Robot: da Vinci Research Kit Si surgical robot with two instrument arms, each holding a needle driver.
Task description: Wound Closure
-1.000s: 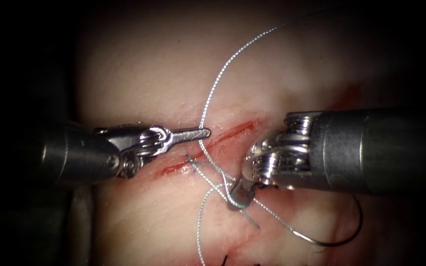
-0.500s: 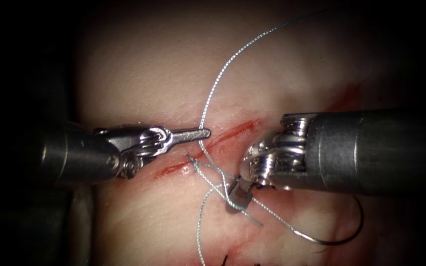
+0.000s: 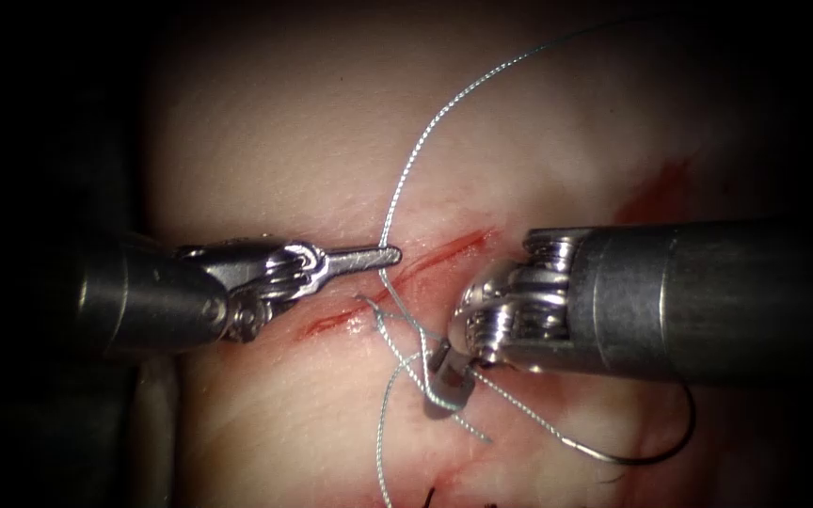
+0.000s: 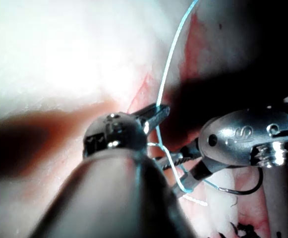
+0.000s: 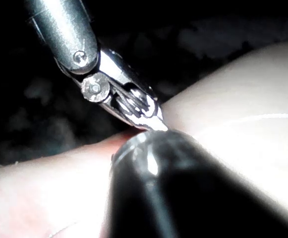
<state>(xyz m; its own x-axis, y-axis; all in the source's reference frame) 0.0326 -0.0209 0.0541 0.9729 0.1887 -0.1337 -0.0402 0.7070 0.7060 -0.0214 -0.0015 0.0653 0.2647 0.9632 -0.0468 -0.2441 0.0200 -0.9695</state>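
On the tissue [image 3: 275,141] the cut [image 3: 449,248] runs slantwise between the two tools. My left tool [image 3: 393,254] comes in from the left, shut on the thread [image 3: 414,160] just left of the cut; its shut jaws [image 4: 163,110] pinch the pale strand. My right tool [image 3: 439,376] points down at the tissue right of the cut, jaws slightly open [image 4: 179,173], with thread strands crossing and looping around them. The curved needle [image 3: 632,462] lies free on the tissue at the lower right, held by neither tool and not in the tissue.
A stitch [image 3: 369,315] sits in the cut's lower part, and a short thread end [image 3: 477,431] lies below the right tool. A smear of red fluid [image 3: 656,193] marks the tissue above the right shaft. The left tool's wrist [image 5: 129,104] stands beyond the right shaft [image 5: 183,193].
My right tool has shifted a little left and down over the thread, and its jaws have parted slightly. The left tool and the needle have stayed put.
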